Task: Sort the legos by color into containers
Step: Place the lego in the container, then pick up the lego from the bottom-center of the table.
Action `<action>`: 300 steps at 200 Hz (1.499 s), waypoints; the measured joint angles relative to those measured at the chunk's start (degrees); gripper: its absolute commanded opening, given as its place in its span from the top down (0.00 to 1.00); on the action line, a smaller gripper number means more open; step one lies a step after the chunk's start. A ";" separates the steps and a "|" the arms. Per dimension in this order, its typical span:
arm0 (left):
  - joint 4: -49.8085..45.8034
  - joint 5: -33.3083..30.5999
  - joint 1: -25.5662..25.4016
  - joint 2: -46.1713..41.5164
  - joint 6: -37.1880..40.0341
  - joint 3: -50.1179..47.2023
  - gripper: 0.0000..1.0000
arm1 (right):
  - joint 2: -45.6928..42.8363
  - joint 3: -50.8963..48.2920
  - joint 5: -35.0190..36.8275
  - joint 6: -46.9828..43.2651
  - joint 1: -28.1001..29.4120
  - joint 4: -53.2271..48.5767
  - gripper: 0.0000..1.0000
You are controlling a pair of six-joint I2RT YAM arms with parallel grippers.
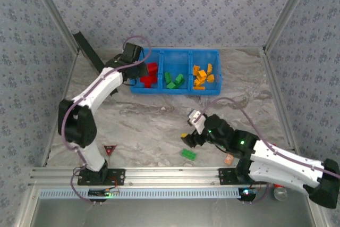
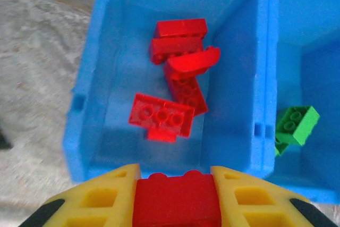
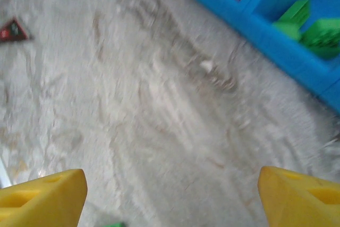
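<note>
Sorting is nearing its end: the blue tray [image 1: 175, 91] at twelve o'clock is holding most legos. The left gripper [image 2: 178, 184] is clamping a red lego [image 2: 177, 203] above its red compartment. The right gripper [image 3: 172, 190], jaws wide and empty, is hovering near a green lego [image 1: 188, 154] at five o'clock on the counter [image 1: 149, 126].

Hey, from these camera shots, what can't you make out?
1. Left wrist view: the red brick in the left claw is cut off by the bottom edge; length unknown.
2. Right wrist view: all blurred; a green brick is a sliver at the bottom edge, between the open fingers of the right claw.
3. Top view: the left arm covers part of the red compartment of the blue tray, so those bricks can't be counted.
</note>
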 measured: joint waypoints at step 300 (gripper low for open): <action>2.80 12.70 4.79 24.94 1.86 24.24 0.34 | 14.78 -6.69 3.76 17.77 10.88 -1.49 0.12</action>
